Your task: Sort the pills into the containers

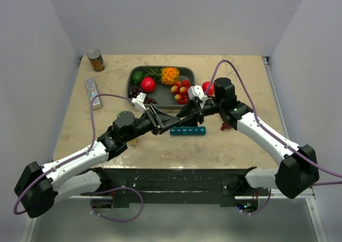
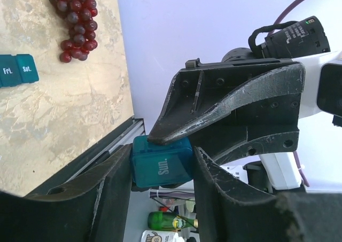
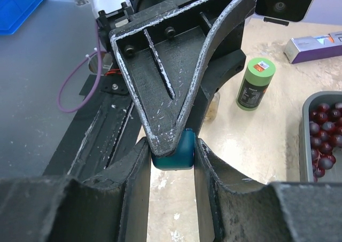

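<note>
A single teal container cell marked "Sun." [image 2: 162,167] hangs above the table, pinched from two sides. My left gripper [image 2: 163,163] is shut on it. My right gripper [image 3: 172,151] is shut on the same cell [image 3: 179,150], its fingers crossing the left ones. In the top view the two grippers, left [image 1: 160,119] and right [image 1: 187,112], meet at mid-table and hide the cell. The rest of the container strip [image 1: 188,130] lies flat just behind them, its "Fri." and "Sat." lids [image 2: 16,70] shut. No pills are in view.
A grey fruit tray [image 1: 130,83] stands at the back centre. Red grapes [image 1: 227,126] lie right of the strip. A green bottle [image 3: 256,84] stands by the left arm. A purple box [image 1: 94,92] and a tin can [image 1: 96,60] sit far left.
</note>
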{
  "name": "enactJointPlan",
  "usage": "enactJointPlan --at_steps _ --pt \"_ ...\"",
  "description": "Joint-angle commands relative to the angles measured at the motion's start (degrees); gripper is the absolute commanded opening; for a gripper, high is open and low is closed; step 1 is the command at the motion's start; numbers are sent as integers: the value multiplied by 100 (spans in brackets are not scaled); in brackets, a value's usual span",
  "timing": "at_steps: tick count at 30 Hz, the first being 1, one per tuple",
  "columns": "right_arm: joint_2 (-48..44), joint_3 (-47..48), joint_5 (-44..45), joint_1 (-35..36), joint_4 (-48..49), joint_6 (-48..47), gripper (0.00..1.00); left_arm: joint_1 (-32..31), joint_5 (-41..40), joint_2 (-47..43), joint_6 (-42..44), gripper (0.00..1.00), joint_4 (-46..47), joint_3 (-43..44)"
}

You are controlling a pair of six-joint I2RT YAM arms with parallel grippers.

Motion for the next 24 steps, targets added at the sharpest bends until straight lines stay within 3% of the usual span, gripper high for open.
enactJointPlan --at_steps 1,2,5,16,21,24 --pt "-105 44 -62 3 -134 -144 0 100 152 -153 24 22 503 -36" --pt "-105 26 -54 -14 -143 -162 0 109 196 -170 -2 17 539 -63" --pt "-96 9 -98 -14 -169 -241 0 179 327 -258 -98 12 837 -221" --pt "-87 -9 -256 -41 -204 -365 0 382 750 -584 -406 11 1998 -617" --pt "-105 -44 -264 -49 -160 -338 0 390 829 -601 -406 17 2086 -652" --pt "-122 -114 -256 -84 -73 -277 0 390 812 -697 -468 28 2279 -844"
